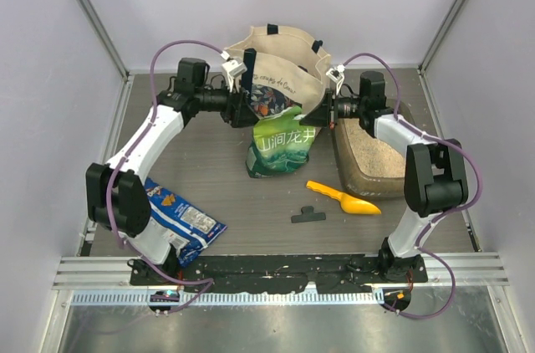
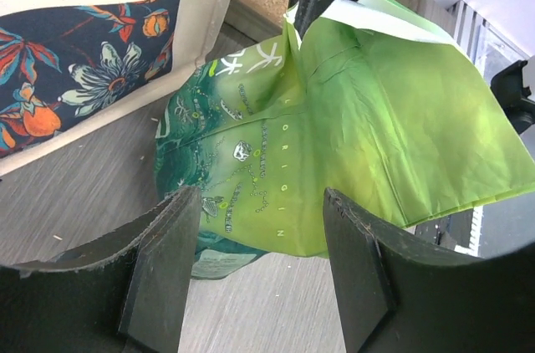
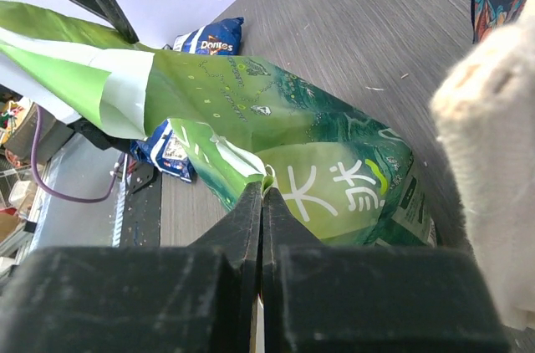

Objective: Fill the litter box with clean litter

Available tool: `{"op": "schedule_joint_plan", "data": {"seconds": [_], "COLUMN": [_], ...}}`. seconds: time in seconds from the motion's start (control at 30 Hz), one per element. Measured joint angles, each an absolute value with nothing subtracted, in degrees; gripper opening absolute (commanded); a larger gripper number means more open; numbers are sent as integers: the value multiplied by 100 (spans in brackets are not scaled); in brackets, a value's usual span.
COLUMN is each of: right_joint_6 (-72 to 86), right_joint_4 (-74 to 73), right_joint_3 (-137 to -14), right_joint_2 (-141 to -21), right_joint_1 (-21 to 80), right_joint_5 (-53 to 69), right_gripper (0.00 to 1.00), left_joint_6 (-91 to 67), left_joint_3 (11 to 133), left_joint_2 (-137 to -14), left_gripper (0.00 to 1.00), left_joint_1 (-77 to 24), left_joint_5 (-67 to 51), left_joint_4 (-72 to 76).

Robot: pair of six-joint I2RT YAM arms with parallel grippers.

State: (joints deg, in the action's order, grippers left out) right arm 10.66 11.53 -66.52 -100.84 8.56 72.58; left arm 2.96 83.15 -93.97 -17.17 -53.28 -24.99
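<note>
The litter box (image 1: 355, 179) lies at the right of the table with pale clean litter (image 1: 370, 150) in it. A green-and-white pouch (image 1: 280, 144) stands in the middle, in front of the cream tote bag (image 1: 280, 56). My right gripper (image 3: 263, 190) is shut on a fold of the pouch's top edge (image 3: 269, 176); from above it (image 1: 318, 115) reaches in from the right. My left gripper (image 2: 263, 211) is open, with its fingers (image 2: 167, 253) just short of the pouch (image 2: 351, 135) and nothing between them. From above it (image 1: 245, 109) sits at the pouch's upper left.
A yellow scoop (image 1: 343, 198) and a black clip (image 1: 308, 216) lie in front of the pouch. A blue snack bag (image 1: 180, 219) lies near the left arm's base. The tote bag's floral side (image 2: 75, 77) is close on the right of my left gripper.
</note>
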Motion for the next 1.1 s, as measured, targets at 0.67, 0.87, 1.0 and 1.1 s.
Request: {"op": "schedule_joint_plan", "data": {"seconds": [0.67, 0.87, 1.0, 1.1], "right_joint_6": [1275, 1286, 1304, 1389], "right_joint_4": [685, 596, 587, 576], "right_joint_3": [-6740, -6595, -6455, -6407], "right_joint_2": [-9988, -9810, -9673, -9636], "right_joint_1": [895, 895, 891, 882], "right_joint_5": [6838, 6751, 6705, 6705], "right_gripper": [2, 2, 1, 1], "left_joint_6": [1203, 54, -408, -764], "left_joint_3": [7924, 7922, 7902, 7878], "left_joint_2": [-8908, -9518, -9638, -9649], "left_gripper": [63, 43, 27, 18], "left_joint_1": [-2040, -2091, -2088, -2080], "left_joint_5": [-5435, -5249, -5262, -5341], "left_joint_4": [-2692, -1769, -1632, -1566]}}
